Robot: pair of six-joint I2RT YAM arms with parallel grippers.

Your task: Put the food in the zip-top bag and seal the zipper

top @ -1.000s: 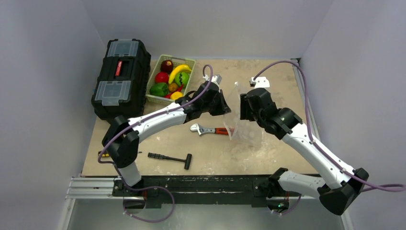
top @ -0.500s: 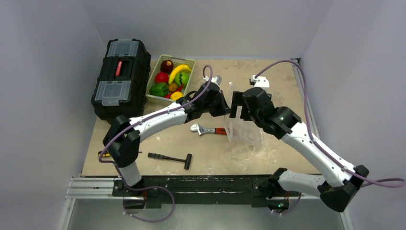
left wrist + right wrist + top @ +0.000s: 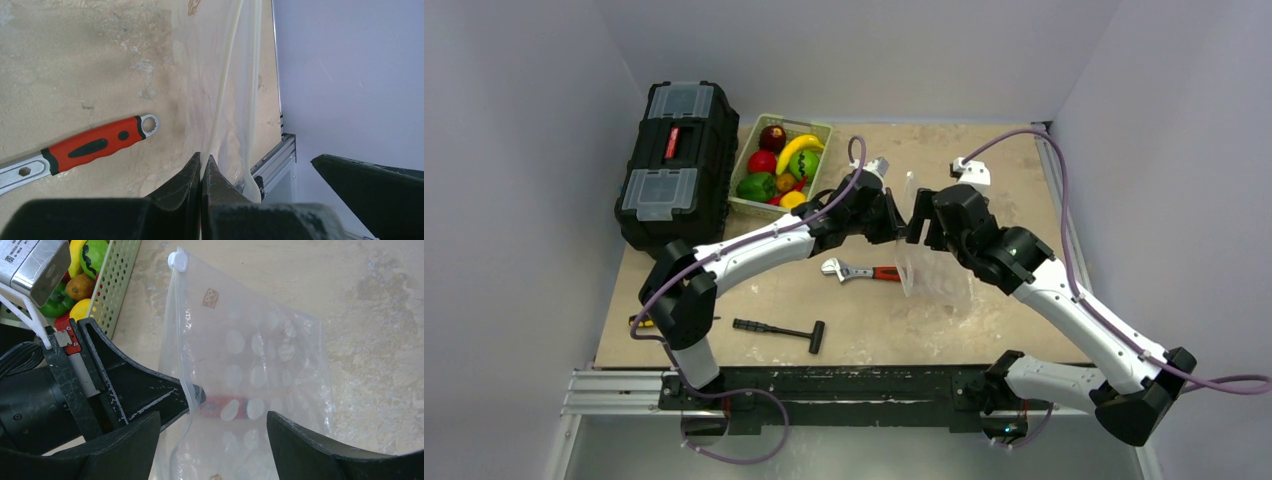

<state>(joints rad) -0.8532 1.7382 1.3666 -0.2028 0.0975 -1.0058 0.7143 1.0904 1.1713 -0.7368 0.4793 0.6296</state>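
Observation:
The clear zip-top bag [image 3: 929, 268] with white dots hangs upright over the table centre. It also shows in the right wrist view [image 3: 250, 385]. My left gripper [image 3: 202, 165] is shut on the bag's mouth edge, on one strip of the zipper [image 3: 225, 95]. The zipper's white tab [image 3: 177, 261] sits at the far top end. My right gripper [image 3: 212, 430] is open, its jaws near the bag above the left fingertips [image 3: 197, 394]. The food [image 3: 776, 170] lies in the pale green basket [image 3: 809, 128]; the bag holds no food.
A black toolbox [image 3: 674, 160] stands at the far left. A red-handled wrench [image 3: 864, 271] lies under the bag; it also shows in the left wrist view [image 3: 95, 146]. A black hammer [image 3: 781, 330] lies near the front. A small screwdriver [image 3: 639, 322] is at the front left edge.
My right gripper has moved left toward the bag and is now near it beside the left gripper. The left gripper has kept its hold on the bag edge.

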